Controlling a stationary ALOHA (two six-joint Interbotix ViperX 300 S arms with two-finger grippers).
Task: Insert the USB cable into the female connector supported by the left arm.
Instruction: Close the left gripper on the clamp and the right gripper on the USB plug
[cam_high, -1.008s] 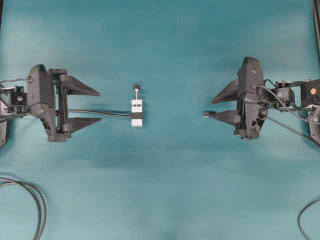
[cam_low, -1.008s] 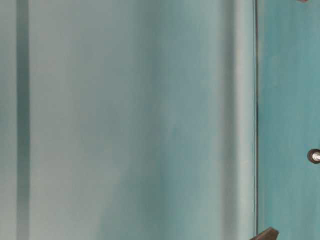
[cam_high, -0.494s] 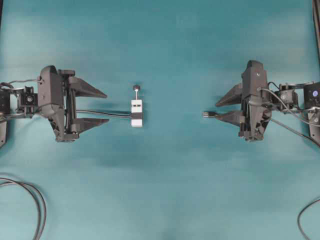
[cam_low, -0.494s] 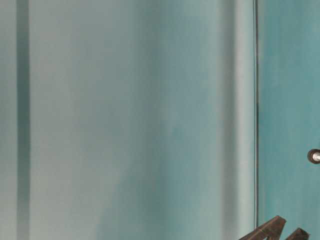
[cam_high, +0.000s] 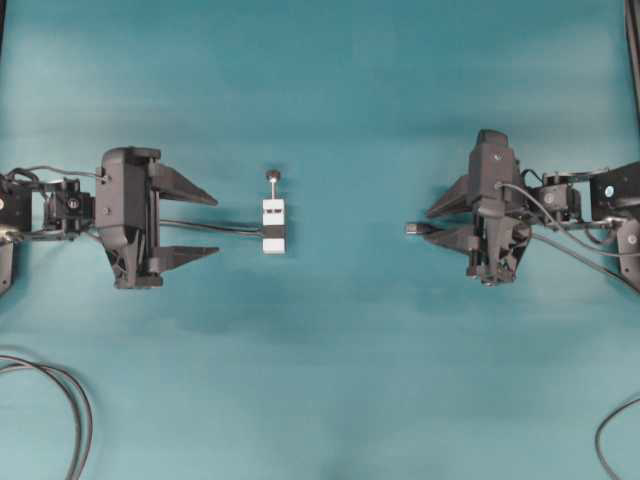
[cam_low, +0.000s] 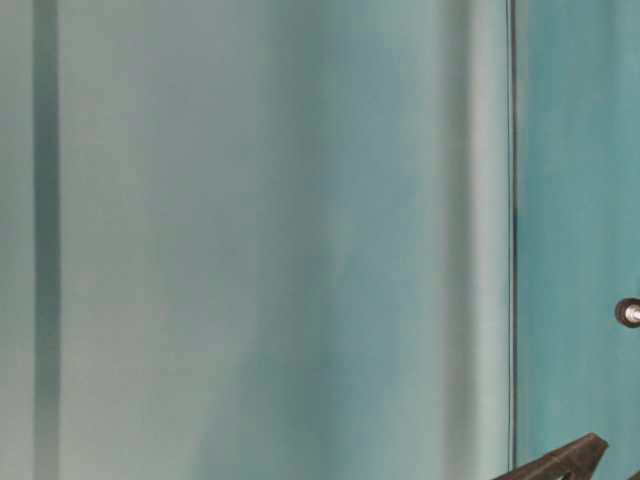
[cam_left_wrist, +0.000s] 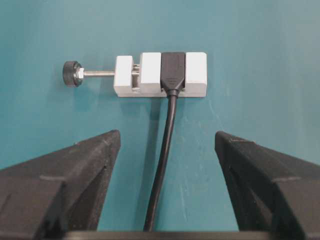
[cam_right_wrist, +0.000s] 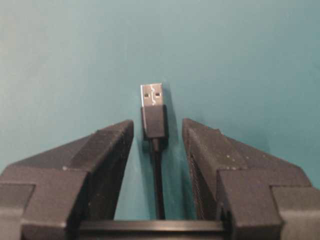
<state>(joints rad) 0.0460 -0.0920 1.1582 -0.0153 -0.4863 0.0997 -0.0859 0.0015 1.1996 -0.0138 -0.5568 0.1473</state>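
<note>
The female connector (cam_high: 273, 226), a white block with a black band, lies on the teal table, its knobbed pin (cam_high: 273, 176) pointing to the far side. My left gripper (cam_high: 216, 226) stands open just left of it, fingers straddling its thin cable (cam_high: 200, 224). In the left wrist view the connector (cam_left_wrist: 160, 75) lies beyond the wide-apart gripper (cam_left_wrist: 168, 135). The USB cable's silvery plug (cam_high: 412, 228) lies on the table, pointing left. My right gripper (cam_high: 430, 222) is open around the plug's dark housing. In the right wrist view the plug (cam_right_wrist: 152, 95) pokes out past the gripper (cam_right_wrist: 157, 122), with gaps on both sides.
Thick black cables loop at the near left (cam_high: 75, 400) and near right (cam_high: 610, 440) corners. In the table-level view only a black fingertip (cam_low: 570, 465) and a round knob (cam_low: 628, 312) show at the right edge. Teal cloth covers the table between connector and plug.
My left gripper has moved right, closer to the female connector. The right gripper's fingers have narrowed around the USB plug and the arm shifted slightly. Connector and plug have not moved.
</note>
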